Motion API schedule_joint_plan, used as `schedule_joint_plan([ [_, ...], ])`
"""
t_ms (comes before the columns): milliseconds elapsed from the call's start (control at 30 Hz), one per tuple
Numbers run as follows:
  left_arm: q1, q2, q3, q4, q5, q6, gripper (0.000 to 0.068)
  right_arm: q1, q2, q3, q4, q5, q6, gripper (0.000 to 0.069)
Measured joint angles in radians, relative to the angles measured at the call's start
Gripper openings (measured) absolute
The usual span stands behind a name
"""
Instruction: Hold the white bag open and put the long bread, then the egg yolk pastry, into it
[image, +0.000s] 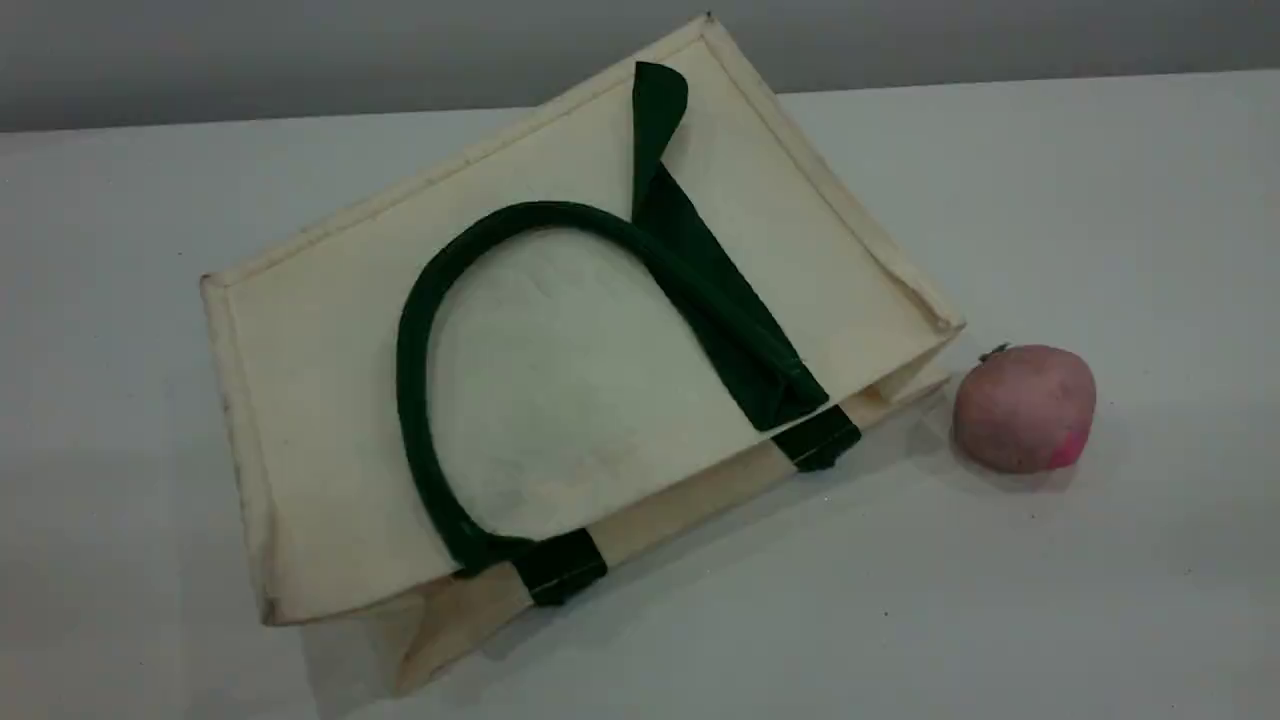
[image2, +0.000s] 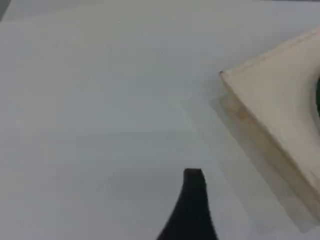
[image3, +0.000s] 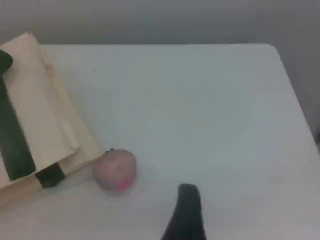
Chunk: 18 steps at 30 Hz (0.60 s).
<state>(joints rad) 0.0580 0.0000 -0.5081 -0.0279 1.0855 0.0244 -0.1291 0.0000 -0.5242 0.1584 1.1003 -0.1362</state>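
A pink peach-like lump (image: 1024, 407) with a brighter pink patch rests on the white table (image: 1100, 200).

There was one white bag (image: 560, 400) lying flat on one table (image: 1100, 600). The bag carried one dark green strap handle (image: 410, 350) looping across its upper face (a second may have lain underneath, but that could not be told), two green tabs (image: 818, 438) along its near edge, and one flat green strip (image: 720, 300) running across the panel. One pink peach-like lump (image: 1022, 407) sat beside the bag. Each wrist view showed one dark fingertip (image2: 192, 210), so two in all.
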Motion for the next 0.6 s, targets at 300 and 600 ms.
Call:
schedule_joint_plan([
  [300,0.021,0.000,0.000,0.000,0.000,0.000,0.0563,0.020,0.000,0.000,0.000,0.000,0.001,0.0568],
  [600,0.021,0.000,0.000,0.000,0.000,0.000,0.0563,0.054,0.000,0.000,0.001,0.000,0.000,0.0568],
])
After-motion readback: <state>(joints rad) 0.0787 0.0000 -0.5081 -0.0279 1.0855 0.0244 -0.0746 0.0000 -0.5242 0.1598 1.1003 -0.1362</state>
